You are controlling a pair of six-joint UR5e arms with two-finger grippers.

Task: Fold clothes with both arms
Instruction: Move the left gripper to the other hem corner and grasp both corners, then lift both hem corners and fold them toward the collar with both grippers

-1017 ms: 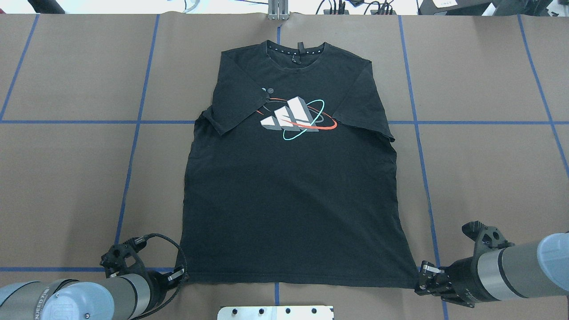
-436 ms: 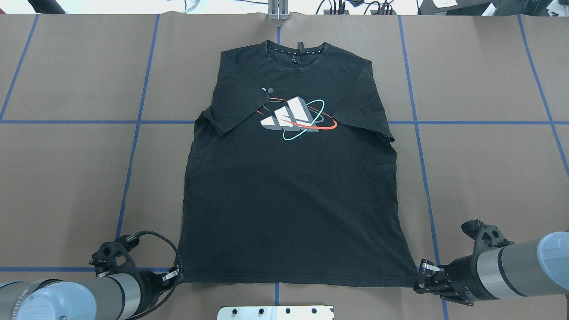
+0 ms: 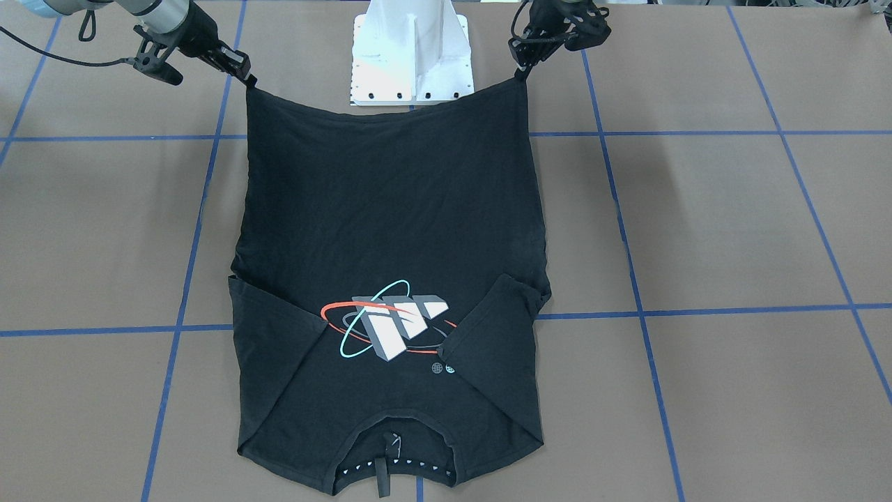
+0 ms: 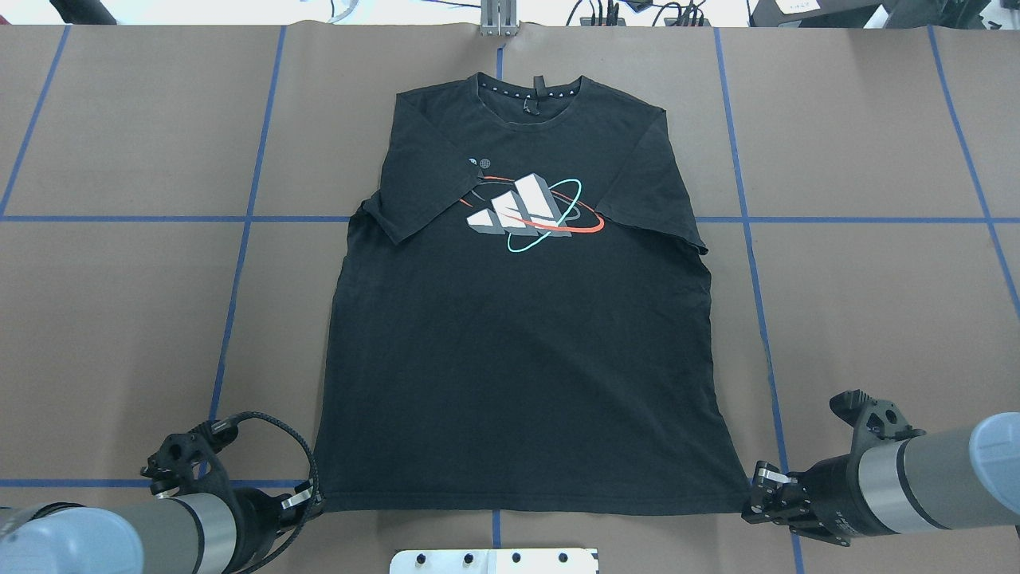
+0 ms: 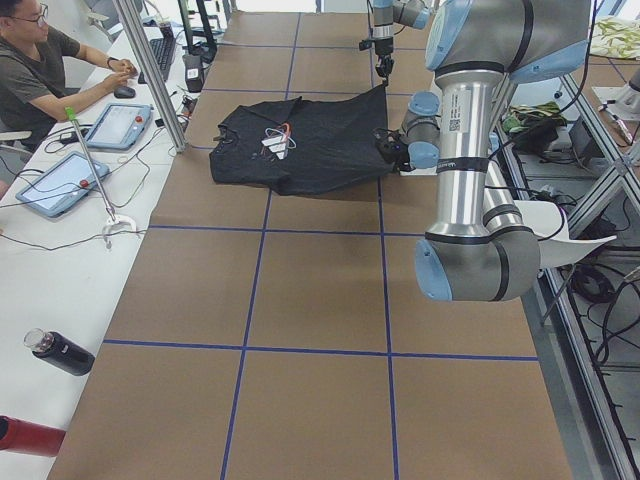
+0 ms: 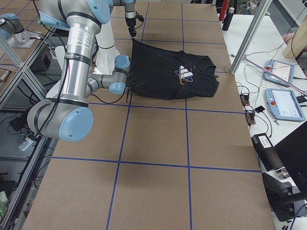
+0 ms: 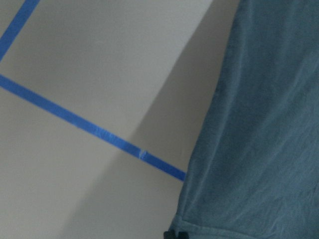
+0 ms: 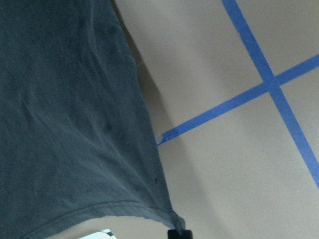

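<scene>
The black T-shirt (image 4: 526, 335) lies logo side up on the brown table, collar at the far edge, both sleeves folded inward over the chest. The orbit logo (image 4: 530, 211) shows near the chest. My left gripper (image 4: 309, 498) is shut on the near left hem corner, and my right gripper (image 4: 753, 498) is shut on the near right hem corner. In the front-facing view the hem hangs stretched between the left gripper (image 3: 519, 73) and the right gripper (image 3: 247, 78), raised a little off the table. The left wrist view shows the pinched corner (image 7: 174, 230); so does the right wrist view (image 8: 175, 229).
The white pedestal base (image 3: 411, 56) stands just behind the hem, between the two arms. Blue tape lines (image 4: 239, 263) grid the brown table. An operator (image 5: 40, 70) with tablets sits along the far side. A metal post (image 4: 498, 20) stands beyond the collar.
My left gripper has moved up, pulling its hem corner with it. My right gripper has barely moved.
</scene>
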